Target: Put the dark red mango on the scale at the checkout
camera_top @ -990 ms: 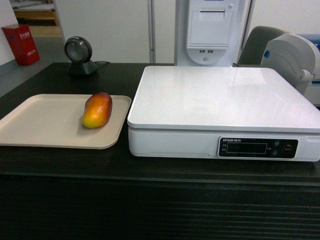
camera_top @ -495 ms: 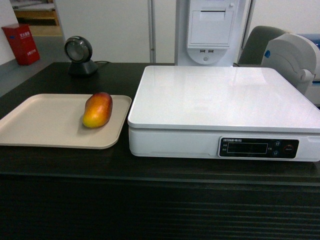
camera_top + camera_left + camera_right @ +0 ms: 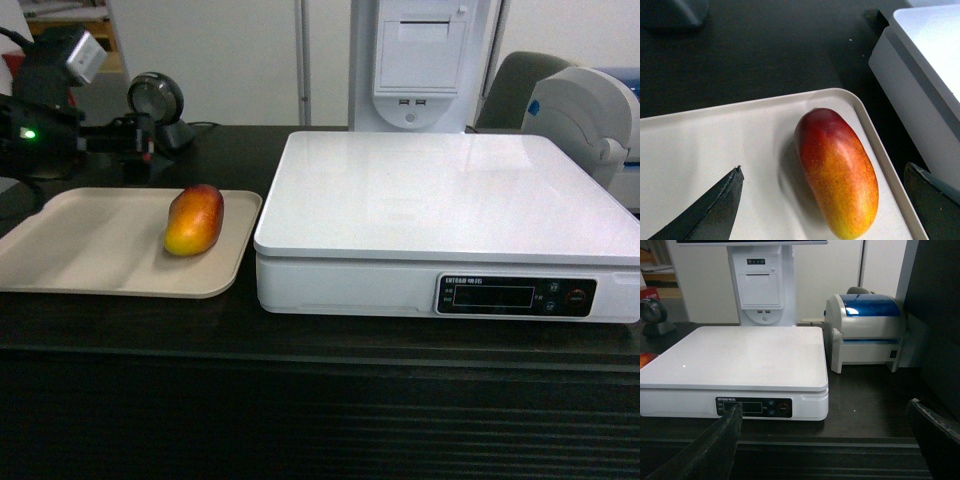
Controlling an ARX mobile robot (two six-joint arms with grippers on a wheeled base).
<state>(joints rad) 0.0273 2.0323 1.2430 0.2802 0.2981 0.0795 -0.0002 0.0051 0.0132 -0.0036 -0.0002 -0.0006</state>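
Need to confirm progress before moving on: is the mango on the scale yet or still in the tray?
Still in the tray. The dark red mango lies on its side on the beige tray; the scale platter is bare.

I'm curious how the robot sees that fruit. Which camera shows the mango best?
The left wrist view: the dark red mango fills much of the picture, lying on the beige tray, skin colours sharp. The head view shows it whole but small. The right wrist view catches only a sliver at its left edge.
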